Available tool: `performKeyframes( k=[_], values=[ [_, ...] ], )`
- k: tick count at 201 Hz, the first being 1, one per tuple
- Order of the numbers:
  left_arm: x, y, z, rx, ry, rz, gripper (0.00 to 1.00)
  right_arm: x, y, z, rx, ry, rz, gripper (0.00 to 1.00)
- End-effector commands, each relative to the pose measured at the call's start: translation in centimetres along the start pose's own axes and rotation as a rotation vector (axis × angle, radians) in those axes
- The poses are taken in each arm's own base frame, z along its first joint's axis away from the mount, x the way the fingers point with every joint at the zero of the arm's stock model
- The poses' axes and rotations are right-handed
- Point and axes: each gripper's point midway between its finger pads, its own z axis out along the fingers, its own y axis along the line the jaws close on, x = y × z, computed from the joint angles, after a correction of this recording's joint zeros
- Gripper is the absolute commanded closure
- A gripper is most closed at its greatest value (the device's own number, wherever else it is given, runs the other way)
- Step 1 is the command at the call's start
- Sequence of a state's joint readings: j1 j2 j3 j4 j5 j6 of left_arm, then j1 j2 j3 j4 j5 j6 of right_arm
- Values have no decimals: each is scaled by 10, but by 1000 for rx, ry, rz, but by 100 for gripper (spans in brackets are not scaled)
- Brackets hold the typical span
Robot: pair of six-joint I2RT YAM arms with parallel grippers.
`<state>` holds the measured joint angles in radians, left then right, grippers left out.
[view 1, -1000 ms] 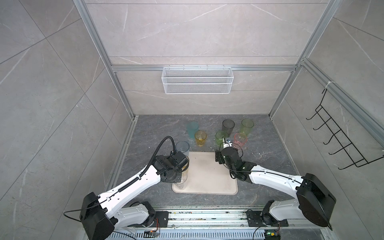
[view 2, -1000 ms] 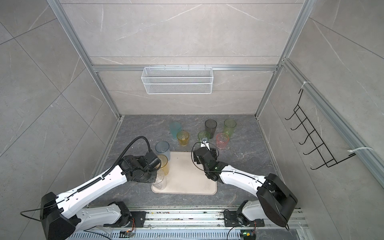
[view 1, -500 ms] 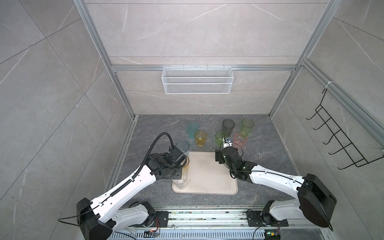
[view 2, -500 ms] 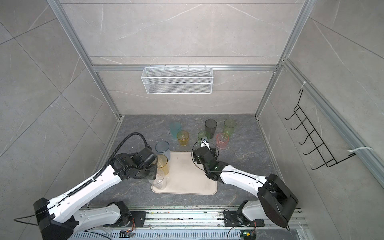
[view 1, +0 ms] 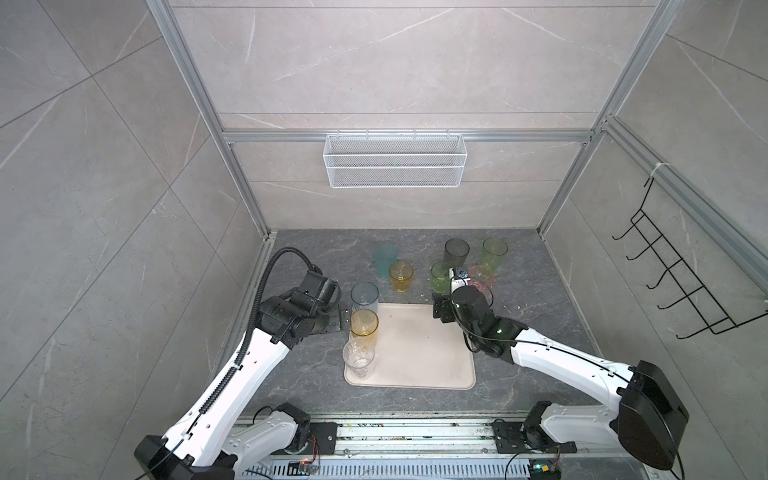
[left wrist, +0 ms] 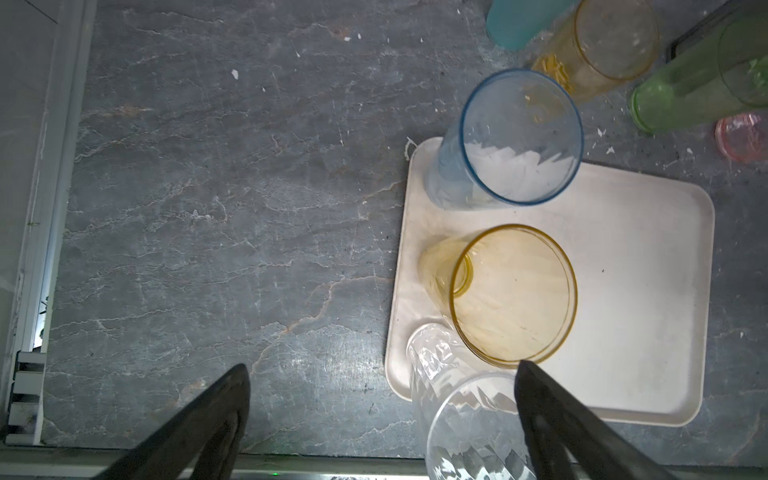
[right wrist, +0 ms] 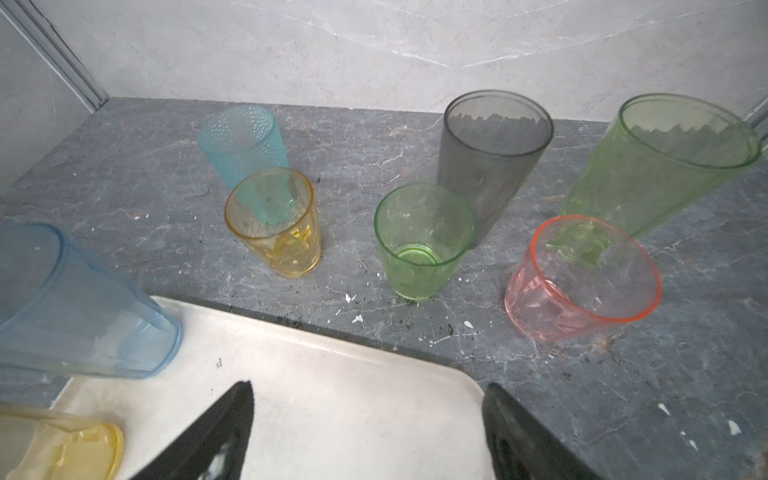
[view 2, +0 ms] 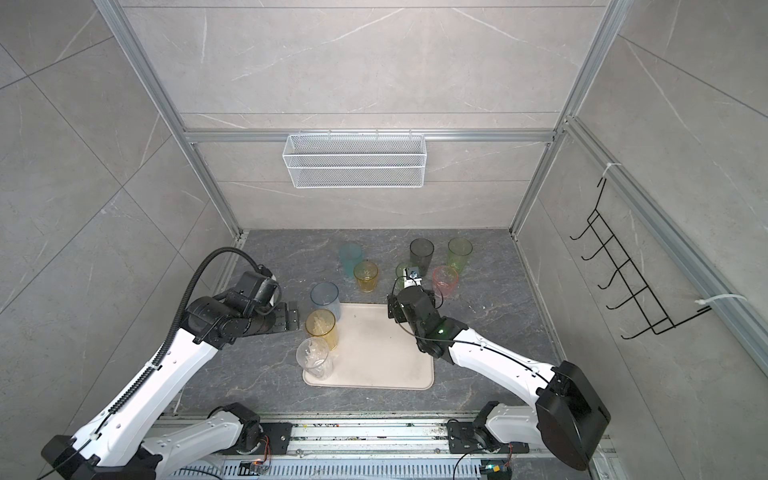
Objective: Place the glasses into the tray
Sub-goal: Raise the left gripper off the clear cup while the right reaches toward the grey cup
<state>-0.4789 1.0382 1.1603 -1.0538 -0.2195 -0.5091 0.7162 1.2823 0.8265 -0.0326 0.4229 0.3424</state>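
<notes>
The cream tray [view 1: 419,349] [view 2: 374,349] lies at the middle front. Along its left edge stand three glasses: a tall blue one [view 1: 365,296] [left wrist: 519,137], a tall amber one [view 1: 364,326] [left wrist: 513,295] and a clear one [view 1: 358,357] [left wrist: 469,415]. My left gripper [left wrist: 383,365] hangs open just left of them, holding nothing. Behind the tray on the table stand teal [view 1: 385,258], short amber [view 1: 401,275], short green [right wrist: 422,241], grey [right wrist: 494,145], tall green [right wrist: 665,166] and pink [right wrist: 582,278] glasses. My right gripper [right wrist: 369,385] is open and empty over the tray's far right corner.
A white wire-mesh basket [view 1: 394,166] hangs on the back wall. A black hook rack [view 1: 681,282] is on the right wall. Aluminium frame posts stand at the table's back corners. The dark stone table [left wrist: 208,208] carries scattered white crumbs.
My left gripper has opened, let go of the clear glass on the tray, and drawn back to the left. The right arm has hardly moved.
</notes>
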Motion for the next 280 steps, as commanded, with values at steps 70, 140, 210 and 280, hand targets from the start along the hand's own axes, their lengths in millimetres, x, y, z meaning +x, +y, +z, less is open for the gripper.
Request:
performKeyframes(
  k=[70,140,210,280],
  values=[
    [-19,38,-8,-87,-241,38,0,-50,-49,15,76,157,176,10],
    [-18,39,-15,-62,-280,40,0,-76,-86,68,121,238,296,11],
    [-18,37,-19,-44,-291,32,0,-84,-98,102,133,282,354,13],
    [-20,29,-32,42,-365,31,0,-87,-109,121,166,283,365,17]
  ],
)
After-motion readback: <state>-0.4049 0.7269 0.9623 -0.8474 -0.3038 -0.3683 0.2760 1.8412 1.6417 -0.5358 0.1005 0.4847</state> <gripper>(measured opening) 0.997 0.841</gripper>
